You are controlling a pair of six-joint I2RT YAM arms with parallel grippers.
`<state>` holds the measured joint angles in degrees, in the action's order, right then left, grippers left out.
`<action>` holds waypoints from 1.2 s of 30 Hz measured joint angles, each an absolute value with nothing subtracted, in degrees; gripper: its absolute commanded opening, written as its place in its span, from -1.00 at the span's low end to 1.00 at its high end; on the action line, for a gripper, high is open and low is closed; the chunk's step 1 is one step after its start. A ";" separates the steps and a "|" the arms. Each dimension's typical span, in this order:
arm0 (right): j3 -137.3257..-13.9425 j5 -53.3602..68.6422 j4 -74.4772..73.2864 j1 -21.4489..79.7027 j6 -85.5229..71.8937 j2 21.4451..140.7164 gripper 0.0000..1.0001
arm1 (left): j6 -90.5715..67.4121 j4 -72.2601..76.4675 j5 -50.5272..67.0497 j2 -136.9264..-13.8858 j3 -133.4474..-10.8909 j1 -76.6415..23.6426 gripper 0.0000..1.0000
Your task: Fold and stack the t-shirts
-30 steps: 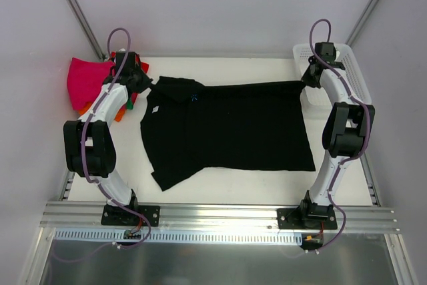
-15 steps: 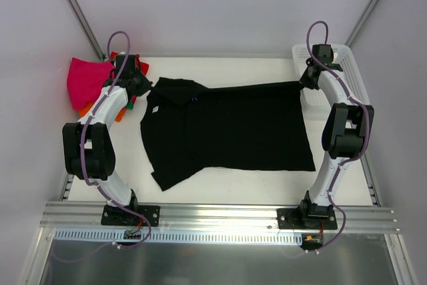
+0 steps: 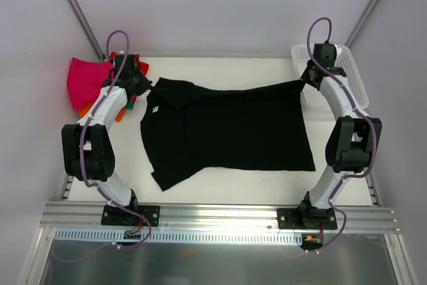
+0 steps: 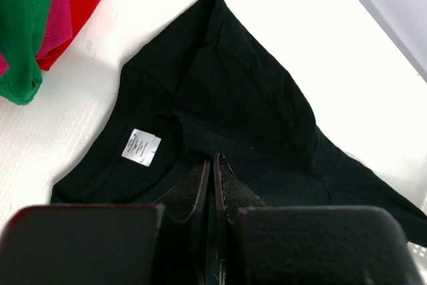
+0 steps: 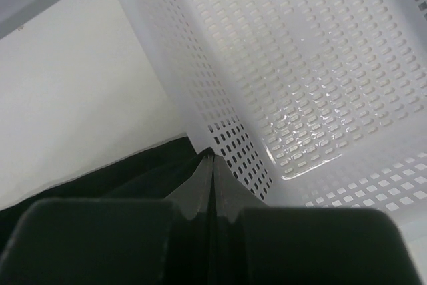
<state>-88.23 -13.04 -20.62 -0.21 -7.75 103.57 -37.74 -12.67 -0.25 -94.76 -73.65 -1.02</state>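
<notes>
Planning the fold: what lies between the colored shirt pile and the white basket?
The black t-shirt, spread flat, its far edge pinched by the left hand and right hand; the top view shows it.

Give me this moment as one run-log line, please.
black t-shirt: spread out | left hand: shut on it near collar | right hand: shut on its hem corner beside basket | folded t-shirts: far left

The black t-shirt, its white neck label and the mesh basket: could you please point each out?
black t-shirt [image 3: 233, 128], top external view, middle of its body.
white neck label [image 4: 141, 147], left wrist view, centre of the tag.
mesh basket [image 5: 313, 58], right wrist view, its bare perforated inside.
</notes>
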 measured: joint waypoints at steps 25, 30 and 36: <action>-81.71 -12.43 -20.16 1.69 -7.51 101.65 -0.99 | -37.74 -12.69 0.14 -94.67 -71.64 -1.02 -1.00; -78.76 -12.69 -21.65 3.11 -7.77 99.22 -0.99 | -37.80 -12.51 1.85 -94.56 -70.32 -1.02 -1.00; -75.59 -13.76 -23.62 5.28 -7.90 96.36 -0.99 | -37.93 -12.47 3.09 -94.56 -68.71 -1.02 -1.00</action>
<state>-75.59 -13.76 -23.62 5.28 -7.90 96.36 -37.93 -12.47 3.09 -94.56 -68.71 -1.02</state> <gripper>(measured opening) 0.007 0.010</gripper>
